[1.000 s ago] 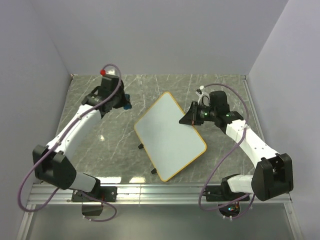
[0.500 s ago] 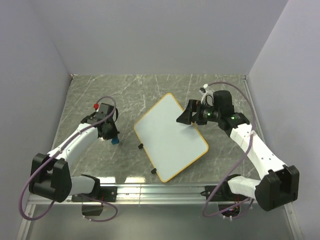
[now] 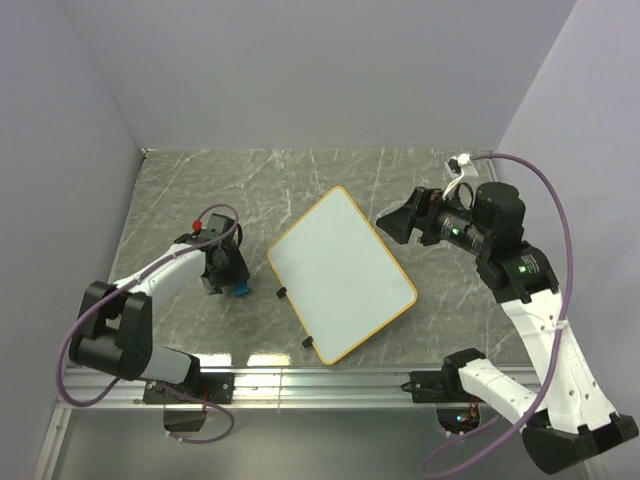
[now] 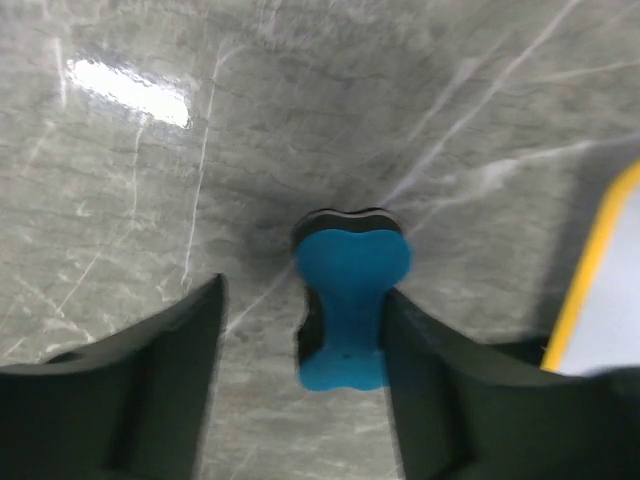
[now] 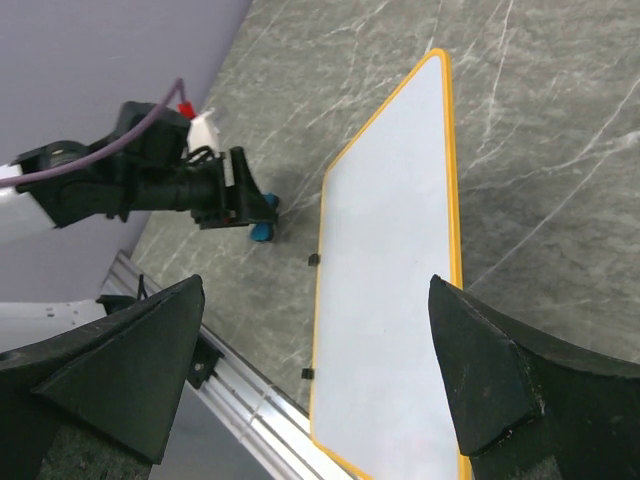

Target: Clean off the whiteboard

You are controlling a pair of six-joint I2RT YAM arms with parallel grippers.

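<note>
The whiteboard [image 3: 340, 275] stands sloping on the marble table, its white face blank inside the yellow frame; the right wrist view also shows the whiteboard [image 5: 385, 290]. A small blue eraser [image 3: 241, 291] stands on the table just left of the board. My left gripper [image 3: 225, 275] is low around it. In the left wrist view the eraser [image 4: 350, 300] sits between the parted fingers of the left gripper [image 4: 303, 295], against the right finger, with a gap to the left one. My right gripper [image 3: 392, 226] hangs open above the board's far right edge, holding nothing, and the right gripper [image 5: 310, 370] spans the board below.
Two black clips [image 3: 281, 293] sit on the board's left edge. An aluminium rail [image 3: 320, 380] runs along the near table edge. Grey walls close the back and both sides. The board's yellow rim [image 4: 600, 270] is close to the right of the left gripper.
My left arm came from the back left towards the near side, set the eraser down beside the board and opened. My right gripper let go of the board's edge, opened, and rose back to the right.
</note>
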